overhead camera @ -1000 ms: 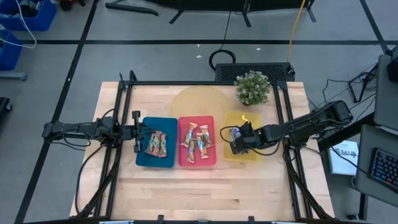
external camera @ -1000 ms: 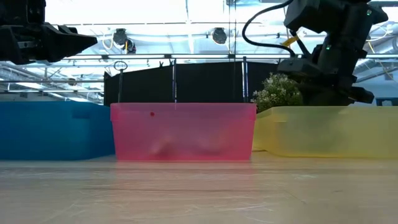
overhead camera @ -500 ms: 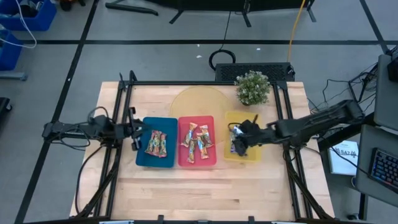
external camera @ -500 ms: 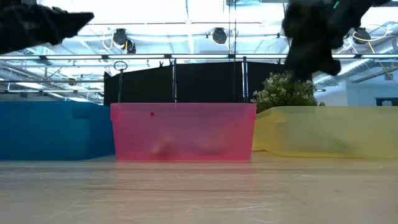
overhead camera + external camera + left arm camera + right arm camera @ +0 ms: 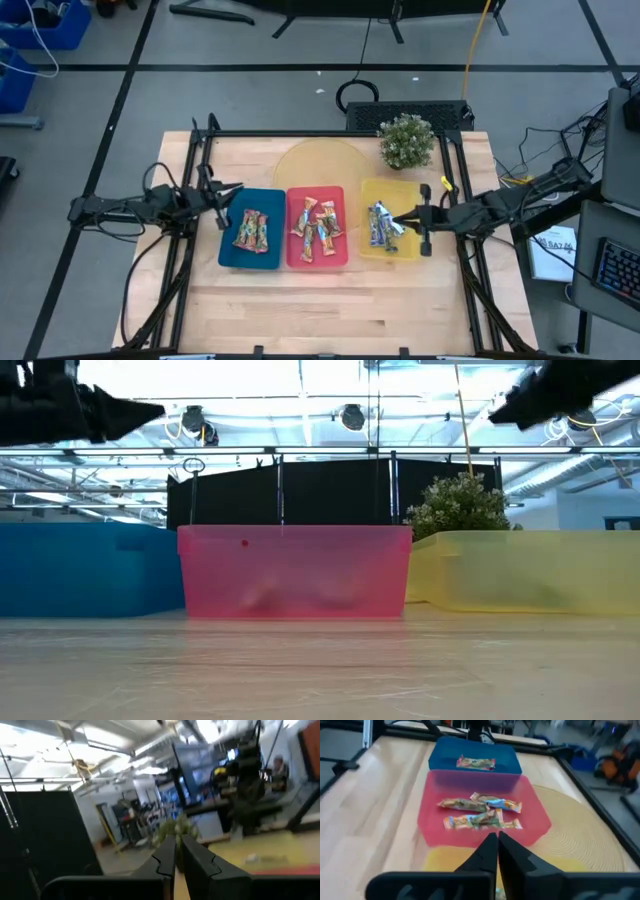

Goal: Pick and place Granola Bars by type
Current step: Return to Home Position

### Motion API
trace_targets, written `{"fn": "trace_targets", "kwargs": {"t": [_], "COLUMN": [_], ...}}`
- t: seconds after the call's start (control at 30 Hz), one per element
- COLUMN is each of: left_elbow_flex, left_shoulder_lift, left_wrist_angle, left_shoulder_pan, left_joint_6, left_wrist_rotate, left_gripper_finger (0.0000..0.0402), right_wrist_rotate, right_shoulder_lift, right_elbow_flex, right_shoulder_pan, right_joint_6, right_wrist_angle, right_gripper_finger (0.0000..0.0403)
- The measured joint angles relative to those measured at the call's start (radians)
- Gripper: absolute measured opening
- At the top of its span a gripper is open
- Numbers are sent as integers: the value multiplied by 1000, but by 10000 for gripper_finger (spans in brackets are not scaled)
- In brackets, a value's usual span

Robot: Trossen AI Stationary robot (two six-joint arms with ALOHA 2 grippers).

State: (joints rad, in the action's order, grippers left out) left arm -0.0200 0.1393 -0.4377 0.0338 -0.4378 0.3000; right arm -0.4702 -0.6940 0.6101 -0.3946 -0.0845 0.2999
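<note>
Red-green bars (image 5: 251, 231) lie in the blue tray (image 5: 230, 258). Orange-gold bars (image 5: 316, 226) lie in the red tray (image 5: 341, 258). Blue-silver bars (image 5: 379, 225) lie in the yellow tray (image 5: 405, 250). My right gripper (image 5: 400, 218) is shut and raised over the yellow tray's right part; its wrist view shows shut fingers (image 5: 497, 851) above the trays. My left gripper (image 5: 234, 188) is shut and raised by the blue tray's far left corner, and its wrist view (image 5: 177, 856) looks out into the room. In the low view both grippers (image 5: 140, 410) (image 5: 505, 412) hang high above the trays.
A potted plant (image 5: 406, 141) stands at the table's far right, beside a round woven mat (image 5: 320, 165) behind the trays. Black frame rails (image 5: 196, 180) run along the table's left and right sides. Bare wood (image 5: 320, 310) lies nearer than the trays.
My right gripper has risen out of the yellow tray and drawn back toward the table's right edge, leaving the blue-silver bars lying in the tray. My left gripper has turned about and shifted slightly toward the far edge.
</note>
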Motion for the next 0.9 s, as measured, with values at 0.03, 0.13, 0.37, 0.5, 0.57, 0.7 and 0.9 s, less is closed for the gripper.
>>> {"fn": "trace_targets", "kwargs": {"t": [0.03,0.13,0.37,0.5,0.57,0.7,0.9], "left_elbow_flex": [0,0,0,0,0,0,0], "left_shoulder_lift": [0,0,0,0,-4,-4,-4], "left_wrist_angle": [24,70,25,23,23,20,50], "left_shoulder_pan": [0,0,-65,-101,-110,-129,-172], "left_joint_6": [-9,-48,-3,62,71,83,139], "left_wrist_rotate": [0,-143,-320,-329,-346,-364,-381], "left_gripper_finger": [36,13,4,3,3,2,1], "right_wrist_rotate": [0,28,54,57,57,52,45], "right_shoulder_lift": [37,151,351,447,502,611,654], "right_elbow_flex": [-42,-169,-299,-313,-313,-313,-314], "right_shoulder_pan": [0,4,65,72,72,78,135], "right_joint_6": [26,115,164,195,186,178,133], "right_wrist_angle": [-26,-163,-257,-236,-233,-156,-125], "right_gripper_finger": [2,1,0,0,0,0,0]}}
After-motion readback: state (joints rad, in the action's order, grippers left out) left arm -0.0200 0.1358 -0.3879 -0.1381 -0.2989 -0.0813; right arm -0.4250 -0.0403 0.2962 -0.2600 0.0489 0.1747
